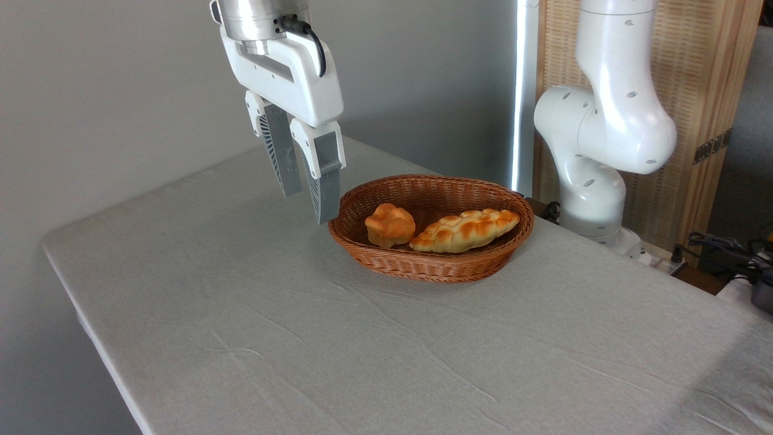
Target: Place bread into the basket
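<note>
Long braided golden-brown bread loaf (464, 230) lies inside the oval reddish-brown woven wicker basket (435, 266), right half, just beside a small round knotted orange bun (390, 225) on the left. Basket sits on grey cloth-covered table (302, 338). White two-finger gripper (308, 205) hangs empty, fingers apart, left of the basket rim.

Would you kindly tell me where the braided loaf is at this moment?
The braided loaf lies inside the wicker basket, in its right half, just right of the round bun.
</note>
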### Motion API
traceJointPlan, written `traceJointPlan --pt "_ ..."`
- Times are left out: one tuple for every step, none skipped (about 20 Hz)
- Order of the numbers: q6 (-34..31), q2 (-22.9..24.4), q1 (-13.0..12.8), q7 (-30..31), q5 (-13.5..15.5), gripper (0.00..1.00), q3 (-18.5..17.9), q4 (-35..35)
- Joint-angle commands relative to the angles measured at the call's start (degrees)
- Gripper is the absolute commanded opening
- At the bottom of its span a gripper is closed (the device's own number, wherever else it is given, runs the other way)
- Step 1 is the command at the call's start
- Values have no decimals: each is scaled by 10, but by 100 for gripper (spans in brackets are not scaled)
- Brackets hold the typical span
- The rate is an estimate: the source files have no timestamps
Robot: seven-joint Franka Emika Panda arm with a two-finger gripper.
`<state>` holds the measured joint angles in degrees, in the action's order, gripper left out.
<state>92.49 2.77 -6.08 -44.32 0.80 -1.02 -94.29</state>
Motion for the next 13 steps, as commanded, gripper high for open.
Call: traceJointPlan --pt "-12 -5 11 5 -7 100 7 8" --pt "-13 -4 11 6 -7 100 6 8" --pt "-15 -4 11 6 -7 100 4 7" --pt "-21 -4 11 4 -7 100 1 8" --pt "-22 -4 11 2 -7 100 0 8" --pt "-22 -4 11 1 -7 100 0 8" --pt "-22 -4 12 2 -7 100 -1 8" --pt "-23 -4 14 3 -7 100 -2 7" --pt "-23 -4 15 2 -7 100 -2 7" --pt "-23 -4 15 1 -7 100 -2 7" --pt "-22 -5 15 0 -7 100 -2 8" --pt "-22 -5 15 0 -7 100 -2 8" --pt "-22 -5 15 -1 -7 100 -2 8"
